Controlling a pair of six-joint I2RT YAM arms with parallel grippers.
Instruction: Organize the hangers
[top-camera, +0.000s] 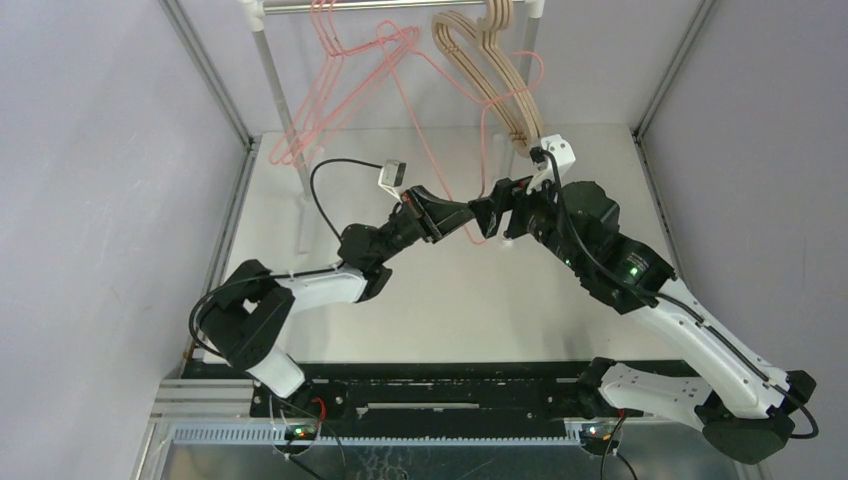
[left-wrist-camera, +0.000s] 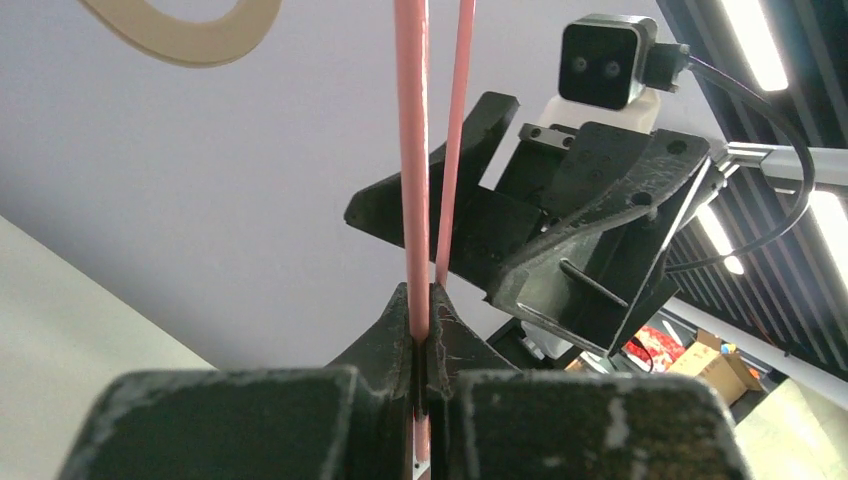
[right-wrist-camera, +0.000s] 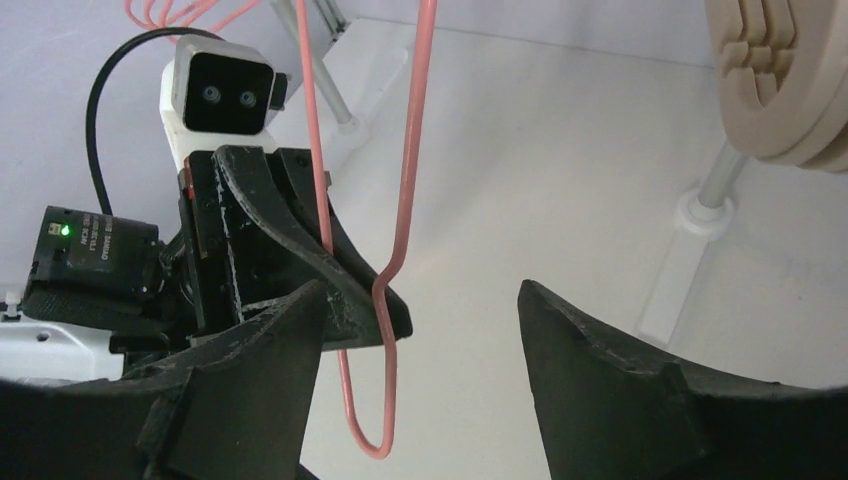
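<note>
A thin pink wire hanger (top-camera: 485, 160) is held off the rail in front of the beige wooden hangers (top-camera: 495, 85), and its lower corner reaches down between my two grippers. My left gripper (top-camera: 468, 216) is shut on that wire (left-wrist-camera: 412, 200), which runs straight up out of its closed jaws (left-wrist-camera: 422, 305). My right gripper (top-camera: 500, 212) faces it, open. In the right wrist view the hanger's bent corner (right-wrist-camera: 385, 400) dangles between the wide-spread fingers (right-wrist-camera: 422, 300), nearer the left one and touching neither. Several more pink hangers (top-camera: 330, 100) hang at the rail's left end.
The silver rail (top-camera: 400, 6) crosses the top, carried on slanted posts (top-camera: 285, 110) with white feet (right-wrist-camera: 700, 212) standing on the white table (top-camera: 440, 310). Grey walls close in both sides. The two grippers are almost touching, tip to tip.
</note>
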